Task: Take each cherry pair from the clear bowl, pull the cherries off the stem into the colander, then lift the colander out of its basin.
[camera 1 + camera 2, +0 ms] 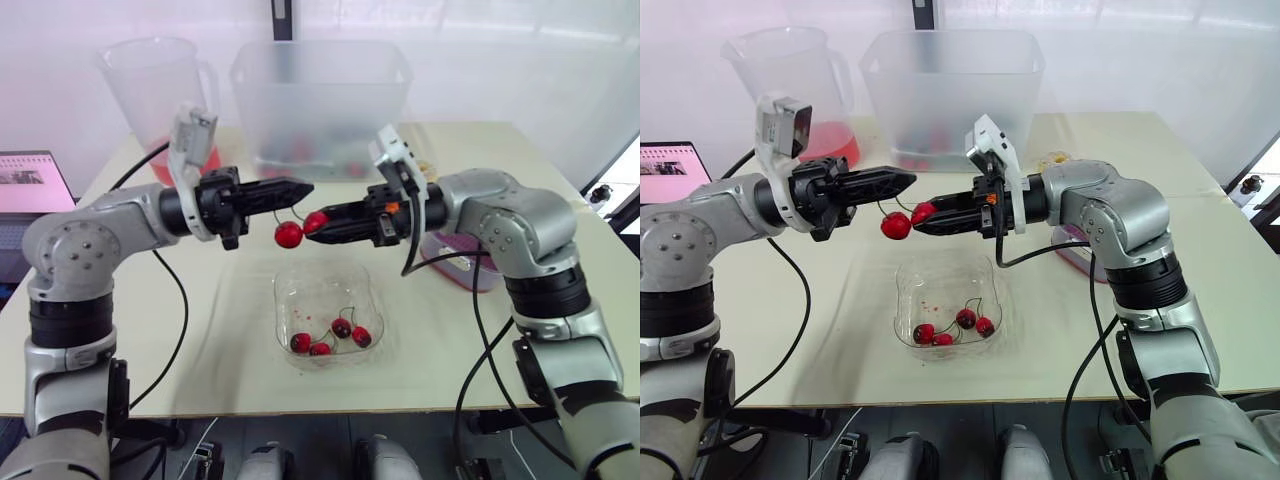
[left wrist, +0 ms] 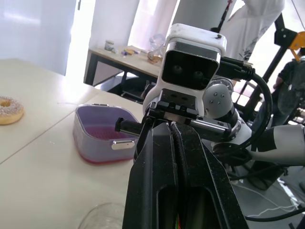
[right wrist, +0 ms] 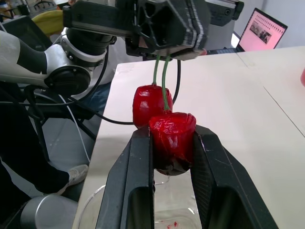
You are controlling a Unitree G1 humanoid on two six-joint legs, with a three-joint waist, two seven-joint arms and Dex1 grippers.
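My left gripper (image 1: pixel 303 187) is shut on the green stem (image 3: pixel 162 76) of a cherry pair, held in the air above the clear bowl (image 1: pixel 291 287). My right gripper (image 1: pixel 316 222) faces it from the right and is shut on one red cherry (image 3: pixel 171 138) of that pair. The other cherry (image 1: pixel 289 234) hangs free just beside it on its own stem. Several more cherries (image 1: pixel 330 336) lie in the bowl. The lilac colander in its basin (image 1: pixel 458 264) stands on the table to the right, partly behind my right forearm.
A large translucent tub (image 1: pixel 320 95) and a clear pitcher (image 1: pixel 160 85) with red in its bottom stand at the back. A laptop (image 1: pixel 35 180) sits off the table's left edge. A donut (image 2: pixel 9 109) lies behind the colander.
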